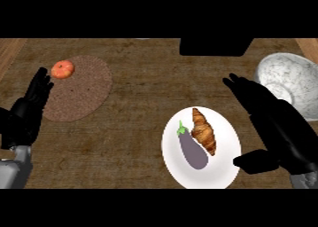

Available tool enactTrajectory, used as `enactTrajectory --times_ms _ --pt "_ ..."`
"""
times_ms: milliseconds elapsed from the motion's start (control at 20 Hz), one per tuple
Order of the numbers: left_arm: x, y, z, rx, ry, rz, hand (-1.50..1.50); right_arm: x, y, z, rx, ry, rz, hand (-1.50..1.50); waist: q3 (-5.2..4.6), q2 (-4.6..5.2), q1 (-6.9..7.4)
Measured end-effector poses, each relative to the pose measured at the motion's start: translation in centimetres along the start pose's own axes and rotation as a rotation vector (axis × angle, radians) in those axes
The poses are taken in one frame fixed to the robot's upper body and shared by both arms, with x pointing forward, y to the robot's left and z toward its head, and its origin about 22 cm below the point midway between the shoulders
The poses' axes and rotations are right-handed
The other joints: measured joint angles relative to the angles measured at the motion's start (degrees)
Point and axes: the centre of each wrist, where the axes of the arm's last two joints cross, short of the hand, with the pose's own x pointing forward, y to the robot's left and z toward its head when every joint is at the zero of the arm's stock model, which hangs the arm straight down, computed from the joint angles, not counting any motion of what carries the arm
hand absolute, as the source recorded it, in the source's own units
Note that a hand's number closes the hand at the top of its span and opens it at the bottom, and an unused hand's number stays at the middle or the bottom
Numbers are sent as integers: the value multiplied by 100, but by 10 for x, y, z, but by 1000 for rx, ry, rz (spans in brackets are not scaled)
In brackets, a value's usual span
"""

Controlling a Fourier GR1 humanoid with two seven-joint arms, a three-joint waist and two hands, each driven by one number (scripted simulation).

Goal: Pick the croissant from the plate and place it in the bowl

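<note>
The croissant [204, 131] is seen lying beside an eggplant [191, 149] on the white plate [217, 175]. The right hand [272, 124] is held open between plate and bowl [293, 84], holding nothing. The left hand [27, 111] is rested open at the desk's [141, 84] left edge.

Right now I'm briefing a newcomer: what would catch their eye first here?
The white plate near the front, carrying a croissant beside a purple eggplant, draws the eye first. The open right hand hovers between it and the marbled bowl at the right.

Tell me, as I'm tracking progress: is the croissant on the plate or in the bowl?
On the plate. The croissant lies there beside the eggplant; the bowl shows nothing inside.
</note>
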Motion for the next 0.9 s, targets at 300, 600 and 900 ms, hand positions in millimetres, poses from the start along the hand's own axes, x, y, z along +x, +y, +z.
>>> enactTrajectory --times_ms 300,600,900 --pt "-4 4 -1 5 8 -4 0 10 5 -39 200 67 80 -150 5 4 -10" --pt "-1 8 -1 0 7 1 0 24 29 -69 371 97 129 -150 9 0 -30" --pt "-7 16 5 8 14 -5 0 24 48 -83 500 145 188 -150 11 -8 -59"
